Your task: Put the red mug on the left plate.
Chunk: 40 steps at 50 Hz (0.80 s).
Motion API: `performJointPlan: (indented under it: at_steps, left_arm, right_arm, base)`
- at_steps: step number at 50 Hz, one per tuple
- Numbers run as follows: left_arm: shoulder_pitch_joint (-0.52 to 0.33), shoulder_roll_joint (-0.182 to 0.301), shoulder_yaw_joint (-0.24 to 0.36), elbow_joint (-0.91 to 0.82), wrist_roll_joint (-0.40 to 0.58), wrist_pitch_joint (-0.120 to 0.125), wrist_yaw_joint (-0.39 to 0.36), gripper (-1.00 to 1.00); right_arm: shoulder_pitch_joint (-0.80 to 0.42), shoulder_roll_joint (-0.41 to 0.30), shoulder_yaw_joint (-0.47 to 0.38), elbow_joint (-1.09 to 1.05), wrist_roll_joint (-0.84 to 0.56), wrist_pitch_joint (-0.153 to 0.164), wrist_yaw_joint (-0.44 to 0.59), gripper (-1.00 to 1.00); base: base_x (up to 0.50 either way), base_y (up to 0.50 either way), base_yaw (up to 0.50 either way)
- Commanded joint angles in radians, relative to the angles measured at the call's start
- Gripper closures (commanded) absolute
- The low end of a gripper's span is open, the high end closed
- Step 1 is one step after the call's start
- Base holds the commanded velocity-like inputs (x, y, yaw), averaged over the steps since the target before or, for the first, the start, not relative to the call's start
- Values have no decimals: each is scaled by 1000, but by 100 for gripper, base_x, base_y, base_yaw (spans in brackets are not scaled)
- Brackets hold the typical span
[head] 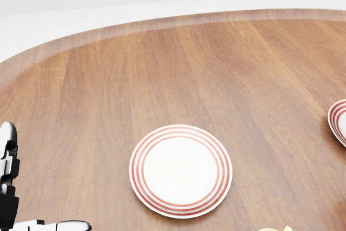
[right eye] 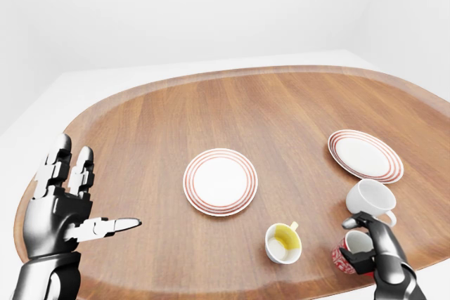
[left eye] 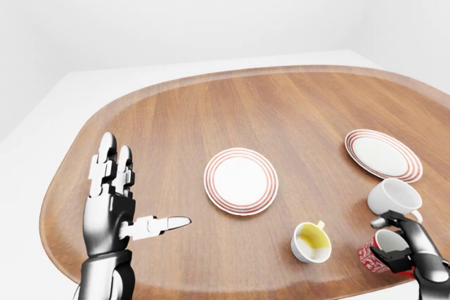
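Note:
The red mug (right eye: 346, 253) stands at the bottom right of the wooden table (left eye: 281, 110), in the eye views. My right hand (right eye: 371, 242) has its fingers closed round the mug. The left plate (left eye: 240, 180), white with red rings, lies at the table's middle; it also shows in the head view (head: 180, 170). My left hand (left eye: 130, 198) is open and empty, held up at the bottom left, fingers spread, well apart from the plate.
A second ringed plate (left eye: 383, 154) lies at the right. A white mug (left eye: 394, 198) stands just above the red mug, close to it. A white cup with a yellow inside (left eye: 311, 242) stands to the red mug's left.

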Motion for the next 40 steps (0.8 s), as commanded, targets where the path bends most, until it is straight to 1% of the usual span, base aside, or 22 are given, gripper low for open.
performJointPlan:
  at_steps: [1,2,5,8,11,13,15,16,18,19,22,23,26,27,30,31,36,40]
  left_arm:
    - [-1,0,-1,2,1,-1,2,-100]
    - [-1,0,-2,2,2,-1,2,-100]
    - [-1,1,-2,4,1,-2,3,-100]
    - [-4,2,2,6,-1,0,3,-100]
    - [-4,1,1,6,-1,0,2,-100]
    - [-4,1,0,6,0,0,2,-100]
    - [-5,2,0,6,0,0,2,-100]
    - [-5,2,1,6,0,1,2,-100]
    - [-6,2,3,6,-2,2,2,-100]
    - [-6,2,5,6,-4,2,2,-100]
    - [-7,1,7,7,-5,2,0,-100]
    - [-8,1,8,8,-6,2,0,-100]
    - [-10,1,11,11,-7,3,-1,-100]
    - [-11,1,12,11,-9,4,-2,-100]
    - [-10,0,14,10,-10,4,-3,-100]
    - [-10,0,16,10,-11,5,-4,-100]
    - [-17,0,28,17,-19,6,-8,-100]
    - [-17,-2,31,22,-21,2,-11,-100]
  right_arm:
    - [9,41,-65,-255,-123,0,78,100]
    - [4,46,-72,-276,-136,0,87,100]
    - [-41,44,-81,-425,-195,0,162,100]
    - [-114,15,-73,-541,-250,0,246,100]
    - [-164,-9,-57,-579,-280,0,292,100]
    - [-225,-34,-23,-595,-300,0,319,100]
    - [-260,-48,5,-583,-309,0,320,100]
    - [-306,-63,45,-556,-325,0,318,100]
    - [-361,-78,96,-521,-342,0,314,100]
    - [-406,-87,138,-487,-359,0,312,100]
    - [-511,-96,229,-391,-389,0,301,100]
    - [-564,-91,267,-337,-383,0,295,100]
    - [-690,-70,332,-201,-372,0,242,100]
    - [-771,-54,373,-91,-365,0,206,100]
    - [-873,-32,419,62,-368,0,146,100]
    - [-942,-11,441,154,-360,0,108,100]
    - [-1126,35,491,407,-337,0,23,100]
    - [-1212,69,514,551,-317,0,-31,100]
  base:
    - [0,0,0]
    - [0,0,0]
    - [0,0,0]
    - [0,0,0]
    - [0,0,0]
    - [0,0,0]
    - [0,0,0]
    - [0,0,0]
    - [0,0,0]
    - [0,0,0]
    - [0,0,0]
    - [0,0,0]
    - [0,0,0]
    - [0,0,0]
    - [0,0,0]
    - [0,0,0]
    - [0,0,0]
    - [0,0,0]
